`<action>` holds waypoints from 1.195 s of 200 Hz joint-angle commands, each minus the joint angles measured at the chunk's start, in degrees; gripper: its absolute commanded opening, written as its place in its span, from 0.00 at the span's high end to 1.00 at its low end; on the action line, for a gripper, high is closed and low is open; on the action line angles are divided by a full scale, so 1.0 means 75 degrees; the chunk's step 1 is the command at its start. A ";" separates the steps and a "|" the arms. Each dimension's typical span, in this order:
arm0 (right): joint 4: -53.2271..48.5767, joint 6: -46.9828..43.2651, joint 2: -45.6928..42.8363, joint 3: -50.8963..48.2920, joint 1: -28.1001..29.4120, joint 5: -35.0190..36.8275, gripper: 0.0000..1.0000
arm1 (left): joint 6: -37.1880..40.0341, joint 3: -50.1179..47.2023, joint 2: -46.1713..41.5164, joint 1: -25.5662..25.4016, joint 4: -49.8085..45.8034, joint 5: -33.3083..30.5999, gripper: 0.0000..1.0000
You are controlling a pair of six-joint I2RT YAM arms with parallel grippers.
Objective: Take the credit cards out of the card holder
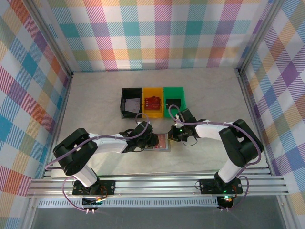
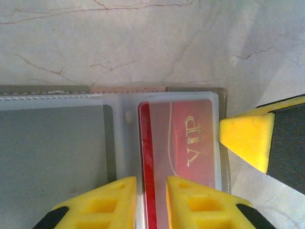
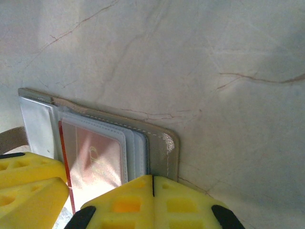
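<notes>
Left fingers [image 2: 116, 202] slightly apart over red card [image 2: 186, 143] in open card holder [image 2: 57, 157] on desk [image 2: 143, 38]; right fingers [image 3: 126, 202] together at its edge.

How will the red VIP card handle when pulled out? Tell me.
The red card looks thin and flat, so probably stiff and light. Its glossy face under the clear sleeve suggests it slides easily but is slippery to pinch. The slim card holder may drag along.

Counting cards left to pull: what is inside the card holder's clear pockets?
A red card with gold VIP lettering sits in one clear sleeve of the card holder. The neighbouring pocket looks grey; card or lining, I cannot tell. What the sleeves stacked underneath hold is covered.
</notes>
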 commanded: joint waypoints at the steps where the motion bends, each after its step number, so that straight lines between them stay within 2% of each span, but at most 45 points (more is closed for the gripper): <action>1: -0.0021 0.0004 0.0271 0.0057 0.0030 -0.0056 1.00 | 0.0128 0.0190 0.0148 -0.0062 -0.0141 -0.0048 0.76; 134: 0.0123 -0.0038 0.0335 0.0072 0.0030 -0.0259 1.00 | 0.0446 0.0572 0.0338 -0.0089 -0.0095 0.0317 0.76; 239: 0.0146 -0.0033 0.0287 0.0049 0.0030 -0.0303 1.00 | 0.0528 0.0120 -0.0026 -0.0079 0.1134 0.0943 0.76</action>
